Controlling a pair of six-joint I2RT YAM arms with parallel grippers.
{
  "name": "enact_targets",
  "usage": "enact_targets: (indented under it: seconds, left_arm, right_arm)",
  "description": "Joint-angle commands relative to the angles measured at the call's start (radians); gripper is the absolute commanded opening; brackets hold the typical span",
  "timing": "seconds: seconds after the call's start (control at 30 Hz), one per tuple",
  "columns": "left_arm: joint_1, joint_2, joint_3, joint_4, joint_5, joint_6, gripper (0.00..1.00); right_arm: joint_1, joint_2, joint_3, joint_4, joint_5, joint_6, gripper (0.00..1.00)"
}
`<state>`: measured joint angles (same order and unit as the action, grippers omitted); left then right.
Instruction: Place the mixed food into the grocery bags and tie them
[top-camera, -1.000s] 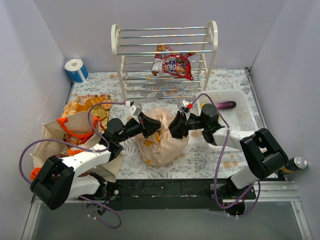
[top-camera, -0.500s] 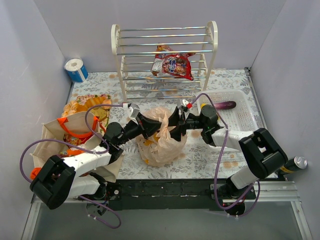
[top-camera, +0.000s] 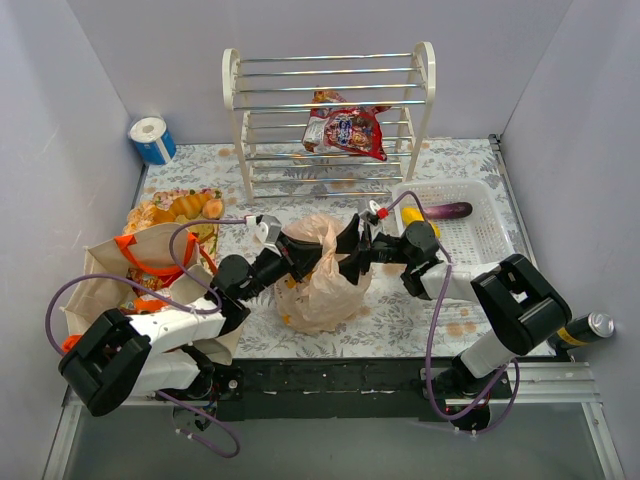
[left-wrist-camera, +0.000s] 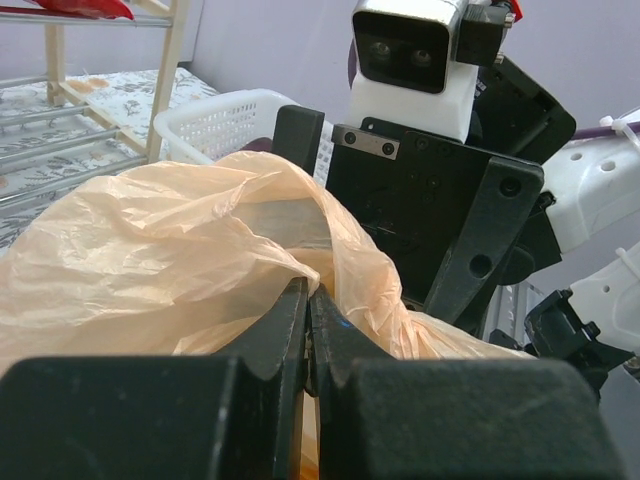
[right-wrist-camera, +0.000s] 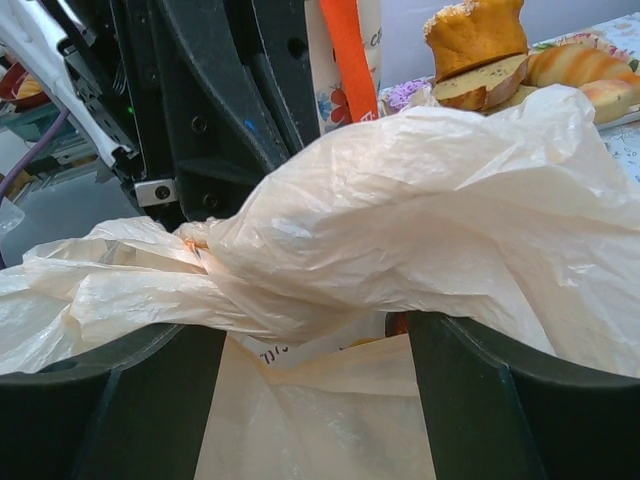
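The peach plastic grocery bag (top-camera: 322, 282) stands in the middle of the table with food showing dimly through its film. My left gripper (top-camera: 303, 257) is shut on a twisted strip of its top (left-wrist-camera: 250, 215); the pinch shows in the left wrist view (left-wrist-camera: 308, 292). My right gripper (top-camera: 349, 254) faces it from the right, open, with the bag's film (right-wrist-camera: 420, 210) draped between its fingers (right-wrist-camera: 505, 400) and not clamped. The beige tote (top-camera: 104, 275) with orange handles stands at the left. A red snack packet (top-camera: 347, 129) lies on the rack.
A white wire rack (top-camera: 330, 110) stands at the back. The white lattice basket (top-camera: 478, 238) at right holds an eggplant (top-camera: 449, 210) and a yellow item (top-camera: 418, 216). Pastries (top-camera: 182, 208) lie left of the bag, a paper roll (top-camera: 152, 140) far left, a can (top-camera: 598, 323) at right.
My right gripper's jaws have opened and let go of the bag's top. The left gripper, still clamped, has only turned slightly.
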<state>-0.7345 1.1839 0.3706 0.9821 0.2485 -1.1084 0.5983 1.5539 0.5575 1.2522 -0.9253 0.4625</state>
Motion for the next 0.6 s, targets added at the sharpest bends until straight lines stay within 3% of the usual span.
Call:
enact_targets:
  seconds: [0.0,0.17,0.27,0.37,0.4,0.5,0.57]
  left_arm:
    - [-0.026,-0.007,-0.019,0.046,-0.096,0.022,0.00]
    - [-0.060,-0.001,-0.032,0.087,-0.144,0.001,0.00]
    - [-0.068,0.008,-0.033,0.099,-0.152,-0.017,0.00]
    - [-0.074,0.020,-0.039,0.124,-0.153,-0.040,0.00]
    - [-0.075,0.020,-0.038,0.125,-0.152,-0.041,0.00]
    - [-0.074,-0.016,-0.007,0.061,-0.178,-0.015,0.00]
    - [-0.071,-0.071,0.014,-0.037,-0.184,0.018,0.00]
  right_arm:
    - [0.012,0.000,-0.008,0.136,0.075,0.034,0.77]
    - [0.015,0.006,-0.021,0.185,0.144,0.053,0.76]
    - [0.018,0.012,-0.018,0.205,0.158,0.064,0.68]
    - [0.018,0.020,-0.013,0.228,0.166,0.087,0.44]
    - [0.018,0.018,-0.011,0.230,0.166,0.091,0.30]
    - [0.018,0.002,-0.014,0.185,0.174,0.087,0.02]
    - [0.018,-0.041,-0.030,0.087,0.195,0.061,0.01]
